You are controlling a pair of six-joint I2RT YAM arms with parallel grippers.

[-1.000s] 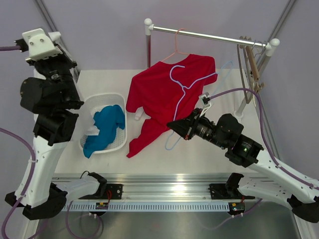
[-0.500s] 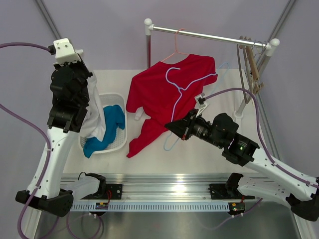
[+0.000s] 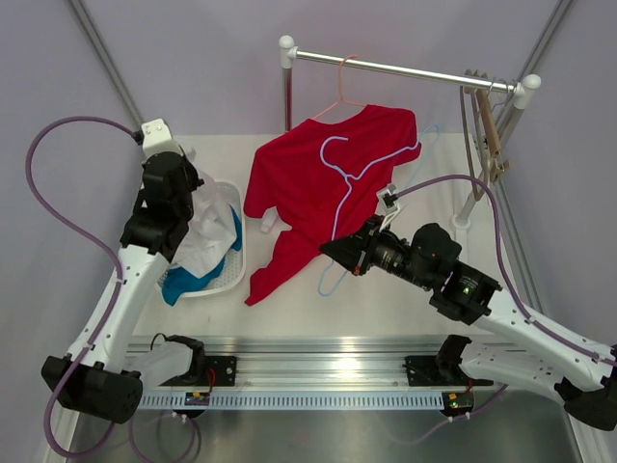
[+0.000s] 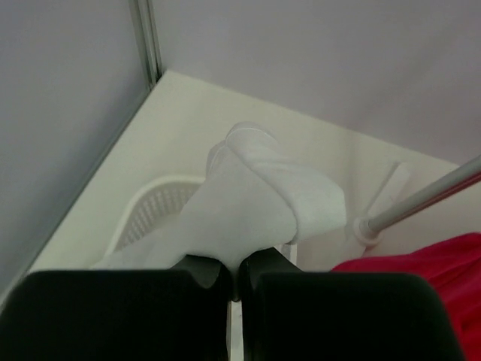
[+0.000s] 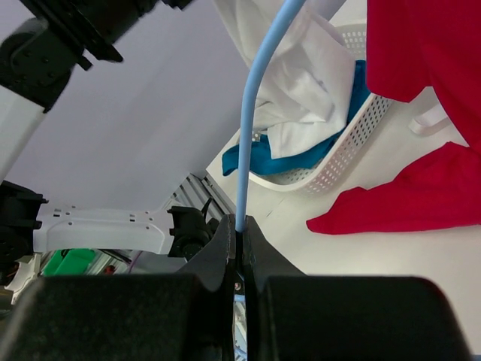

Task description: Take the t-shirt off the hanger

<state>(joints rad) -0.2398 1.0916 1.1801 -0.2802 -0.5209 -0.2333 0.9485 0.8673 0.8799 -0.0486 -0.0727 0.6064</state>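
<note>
note that the left gripper has its jaws clamped together on a fold of the white t-shirt; in the left wrist view the cloth bunches up directly ahead of the two black fingers. in the top view you see the shirt hanging from that gripper, with its lower part resting in the white basket on top of a blue garment. the t-shirt is off the light blue hanger and well apart from it. the right gripper has its jaws closed tight on the lower end of that hanger's wire, which rises from the fingertips and curves away to the upper right in the right wrist view. in the top view the bare hanger is held tilted in front of a red t-shirt, which hangs on a pink hanger from the metal rail; its lower edge reaches the table. wooden hangers hang at the right end of the rail. any print on the arms or the garments is too small for you to read.
</note>
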